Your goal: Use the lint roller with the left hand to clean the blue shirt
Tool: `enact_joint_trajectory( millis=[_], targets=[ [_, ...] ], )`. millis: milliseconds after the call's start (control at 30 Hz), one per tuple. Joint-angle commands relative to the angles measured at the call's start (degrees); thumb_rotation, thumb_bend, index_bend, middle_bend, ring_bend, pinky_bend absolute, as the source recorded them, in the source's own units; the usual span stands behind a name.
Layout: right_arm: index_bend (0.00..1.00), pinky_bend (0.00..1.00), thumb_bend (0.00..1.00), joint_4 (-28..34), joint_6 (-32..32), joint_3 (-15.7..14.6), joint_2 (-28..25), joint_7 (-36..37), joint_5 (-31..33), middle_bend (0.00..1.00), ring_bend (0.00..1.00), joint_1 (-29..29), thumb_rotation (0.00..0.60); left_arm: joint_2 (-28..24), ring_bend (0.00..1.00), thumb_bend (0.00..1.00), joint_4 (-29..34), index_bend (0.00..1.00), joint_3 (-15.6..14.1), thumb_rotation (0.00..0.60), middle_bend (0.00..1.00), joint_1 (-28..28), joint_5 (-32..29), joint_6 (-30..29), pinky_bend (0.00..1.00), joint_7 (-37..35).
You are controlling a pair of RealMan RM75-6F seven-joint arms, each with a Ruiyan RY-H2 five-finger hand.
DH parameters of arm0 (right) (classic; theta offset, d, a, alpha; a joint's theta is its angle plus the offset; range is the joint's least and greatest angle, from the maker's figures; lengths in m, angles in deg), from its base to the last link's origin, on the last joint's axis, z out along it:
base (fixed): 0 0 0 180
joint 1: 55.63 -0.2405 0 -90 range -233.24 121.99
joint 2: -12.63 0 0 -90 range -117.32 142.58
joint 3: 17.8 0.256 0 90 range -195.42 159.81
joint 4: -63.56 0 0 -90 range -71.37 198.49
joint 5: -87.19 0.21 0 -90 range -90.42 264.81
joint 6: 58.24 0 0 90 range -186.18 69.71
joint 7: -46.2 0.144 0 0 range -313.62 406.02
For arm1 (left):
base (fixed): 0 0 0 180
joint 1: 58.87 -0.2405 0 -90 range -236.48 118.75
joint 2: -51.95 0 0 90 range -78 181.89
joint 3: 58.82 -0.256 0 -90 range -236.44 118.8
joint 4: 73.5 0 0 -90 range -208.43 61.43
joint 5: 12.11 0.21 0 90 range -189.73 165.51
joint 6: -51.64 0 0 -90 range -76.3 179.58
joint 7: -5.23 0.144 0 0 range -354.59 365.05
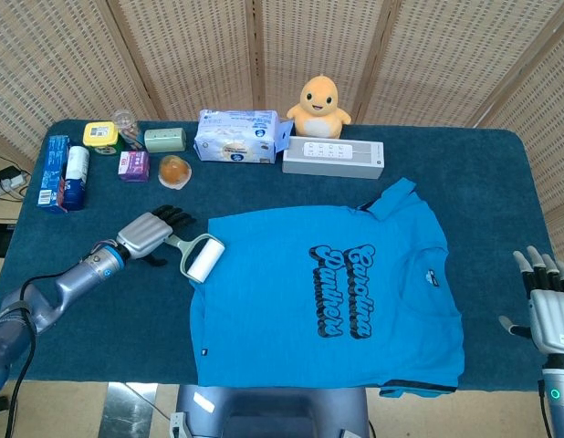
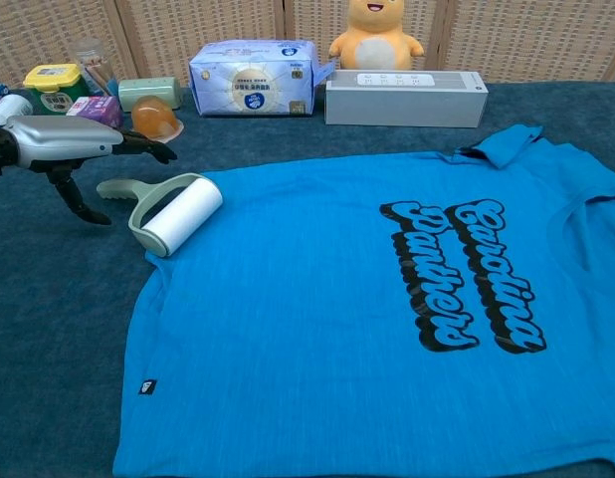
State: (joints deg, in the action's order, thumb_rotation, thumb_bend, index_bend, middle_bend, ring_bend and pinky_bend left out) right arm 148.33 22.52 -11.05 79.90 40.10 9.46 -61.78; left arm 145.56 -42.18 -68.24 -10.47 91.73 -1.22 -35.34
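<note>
We see a bench [image 1: 99,301] covered in dark blue cloth, with a blue shirt [image 1: 328,297] spread flat across the middle of the frame, black lettering on its chest. The lint roller [image 1: 198,253] lies at the shirt's upper left corner; in the chest view its white roll [image 2: 183,211] rests on the shirt's edge while its pale green handle [image 2: 120,187] points left onto the bare cloth. The left robot hand [image 1: 154,231] hovers at left of centre, just above that handle, fingers [image 2: 143,145] stretched out and apart, thumb hanging down beside the handle; it holds nothing. The right robot hand [image 1: 547,297] stands at the lower right edge of the head view, off the bench, fingers upright and spread, empty. Along the top of the bench sit a yellow plush chick [image 1: 319,105], a grey power strip box [image 1: 333,158], a pack of tissues [image 1: 236,136] and several small packets at upper left.
</note>
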Motion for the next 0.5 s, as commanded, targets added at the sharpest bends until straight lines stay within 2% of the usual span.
enact_joint_trajectory(
  millis=[33,267,400,500],
  targets=[
    [0.01,0.0,0.0,0.0,0.0,0.0,0.0,0.0,0.0,0.0,0.0,0.0,0.6,1.1,0.08,0.25,0.2,0.02,0.9,0.6,0.21,0.2,-1.3,0.5,0.15,3.7],
    [0.02,0.0,0.0,-0.2,-0.1,0.0,0.1,0.0,0.0,0.0,0.0,-0.1,0.6,2.2,0.16,0.26,4.3,0.13,3.9,0.6,0.34,0.0,-5.4,1.6,0.23,15.1],
    [0.02,0.0,0.0,-0.3,-0.2,-0.1,0.2,0.0,0.0,0.0,0.0,-0.1,0.6,2.3,0.19,0.26,7.1,0.16,5.9,0.6,0.37,-0.1,-8.1,2.9,0.26,22.0],
    [0.02,0.0,0.0,-0.3,-0.3,-0.1,0.1,0.0,0.0,0.0,0.0,-0.1,0.6,2.7,0.24,0.26,8.9,0.21,7.4,0.6,0.43,-0.5,-10.1,2.9,0.3,26.9]
  ],
)
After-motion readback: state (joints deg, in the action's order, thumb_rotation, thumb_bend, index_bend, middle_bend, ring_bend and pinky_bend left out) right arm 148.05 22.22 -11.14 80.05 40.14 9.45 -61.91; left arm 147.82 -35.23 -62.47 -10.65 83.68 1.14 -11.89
